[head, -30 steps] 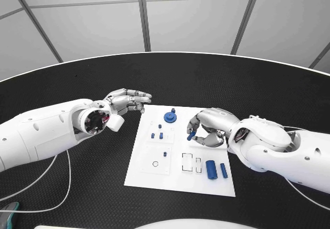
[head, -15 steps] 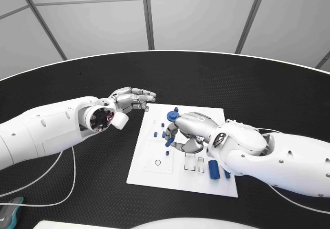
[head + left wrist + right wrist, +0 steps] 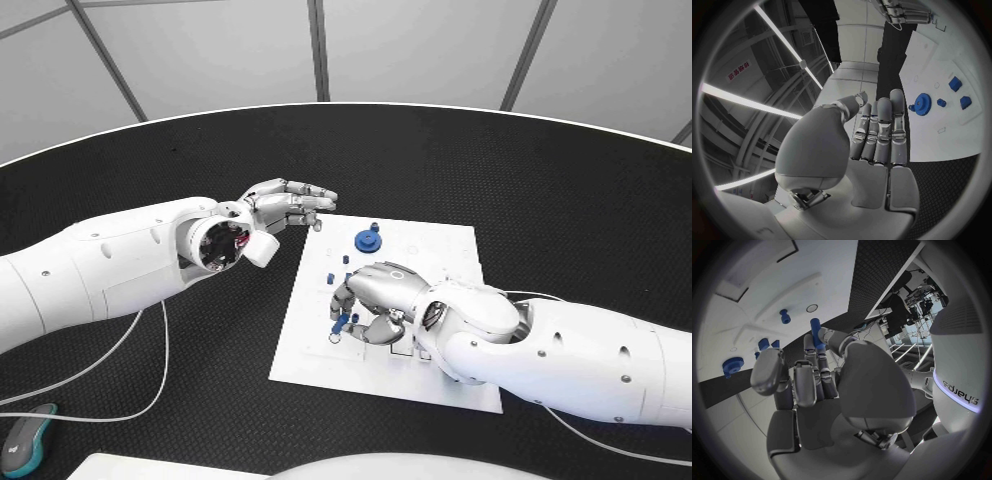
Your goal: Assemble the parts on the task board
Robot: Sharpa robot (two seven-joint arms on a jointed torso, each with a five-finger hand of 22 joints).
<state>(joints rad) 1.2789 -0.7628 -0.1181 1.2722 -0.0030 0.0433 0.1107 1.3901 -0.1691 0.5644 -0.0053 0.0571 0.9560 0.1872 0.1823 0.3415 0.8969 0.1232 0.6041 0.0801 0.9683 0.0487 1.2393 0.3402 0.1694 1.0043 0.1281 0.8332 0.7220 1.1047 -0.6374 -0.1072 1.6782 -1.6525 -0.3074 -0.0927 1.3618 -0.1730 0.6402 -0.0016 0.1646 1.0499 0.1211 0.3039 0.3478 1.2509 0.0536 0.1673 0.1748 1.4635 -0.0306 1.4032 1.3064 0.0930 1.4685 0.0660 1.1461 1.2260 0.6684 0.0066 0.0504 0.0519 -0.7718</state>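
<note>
Moved leftward across the task board (image 3: 447, 250), right hand (image 3: 378, 305) pinches a blue peg (image 3: 815, 330); left hand (image 3: 286, 208) hovers open-fingered.

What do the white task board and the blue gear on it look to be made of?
Task board: likely rigid plastic or painted sheet, matte white, flat, with clean recessed outlines. Blue gear: probably moulded or printed plastic, with uniform saturated colour and dull sheen. Neither can be confirmed by sight.

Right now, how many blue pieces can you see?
7: a gear, two tiny pegs near it, two blocks near them, a small peg by the round hole, and one pinched in the right hand. More may hide under that arm.
</note>
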